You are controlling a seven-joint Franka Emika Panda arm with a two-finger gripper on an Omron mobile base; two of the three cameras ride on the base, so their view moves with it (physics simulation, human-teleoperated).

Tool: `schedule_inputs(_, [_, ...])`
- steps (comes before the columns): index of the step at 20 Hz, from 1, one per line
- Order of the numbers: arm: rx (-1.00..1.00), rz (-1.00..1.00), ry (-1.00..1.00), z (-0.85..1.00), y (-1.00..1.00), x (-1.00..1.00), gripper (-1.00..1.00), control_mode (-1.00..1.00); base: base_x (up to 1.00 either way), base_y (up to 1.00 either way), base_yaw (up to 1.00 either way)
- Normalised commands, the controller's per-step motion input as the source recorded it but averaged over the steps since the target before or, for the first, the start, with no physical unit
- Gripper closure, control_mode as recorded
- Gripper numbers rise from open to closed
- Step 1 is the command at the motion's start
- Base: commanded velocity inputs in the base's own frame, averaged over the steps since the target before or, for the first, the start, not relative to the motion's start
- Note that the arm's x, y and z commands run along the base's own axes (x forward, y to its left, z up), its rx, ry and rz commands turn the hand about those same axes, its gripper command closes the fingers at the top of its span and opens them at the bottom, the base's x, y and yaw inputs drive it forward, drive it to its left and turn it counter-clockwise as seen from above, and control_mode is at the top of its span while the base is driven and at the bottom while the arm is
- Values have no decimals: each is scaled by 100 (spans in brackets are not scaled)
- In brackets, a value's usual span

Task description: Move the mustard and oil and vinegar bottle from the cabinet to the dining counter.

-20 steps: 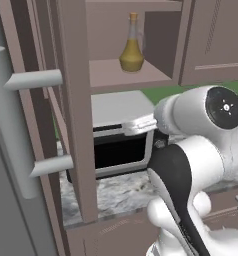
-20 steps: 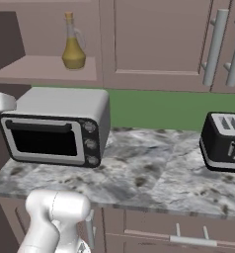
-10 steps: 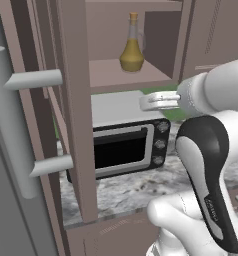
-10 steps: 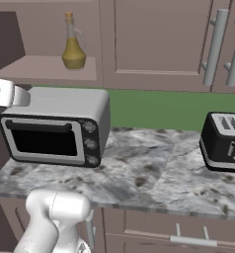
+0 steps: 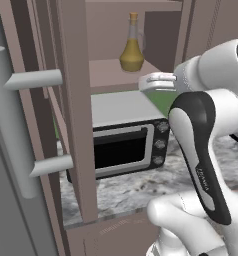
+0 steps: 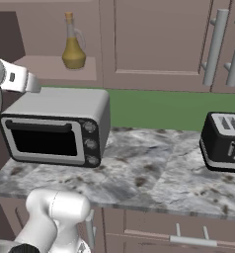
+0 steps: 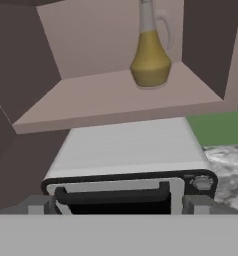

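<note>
The oil and vinegar bottle (image 5: 132,51) (image 6: 73,48) (image 7: 150,61), a clear flask holding olive-gold liquid, stands upright on the open cabinet's inner shelf (image 5: 108,72) (image 7: 101,100). My gripper (image 5: 149,83) (image 6: 32,85) (image 7: 118,206) hovers in front of the shelf, just below its edge and over the toaster oven. It is open, its fingertips (image 7: 39,204) wide apart with nothing between them, and it is well short of the bottle. The mustard and the dining counter are out of view.
A silver toaster oven (image 5: 126,145) (image 6: 55,128) sits on the marbled worktop right under the shelf. The cabinet's open door (image 5: 73,110) with bar handles (image 5: 33,80) stands at the left. A black toaster (image 6: 225,141) is at the right, under closed cabinet doors (image 6: 154,39).
The hand has risen from in front of the toaster oven to about the shelf's edge. The gripper has stayed open. The bottle has not moved.
</note>
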Motion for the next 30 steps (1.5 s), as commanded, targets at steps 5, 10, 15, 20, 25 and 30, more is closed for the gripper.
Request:
schedule_inputs(5, [1, 0, 5, 36, -4, 22, -100, -100, 0, 0, 0])
schedule_inputs(10, [-1, 0, 1, 16, -15, 35, -100, -100, 0, 0, 0])
schedule_inputs(15, [-5, 0, -2, 6, -12, 33, -100, -100, 0, 0, 0])
schedule_inputs(20, [-4, -2, -10, 0, 0, 29, -100, -100, 0, 0, 0])
schedule_inputs(25, [0, -6, -2, 7, 0, 37, -100, -100, 0, 0, 0])
schedule_inputs(30, [0, -4, -1, 6, 0, 33, -100, -100, 0, 0, 0])
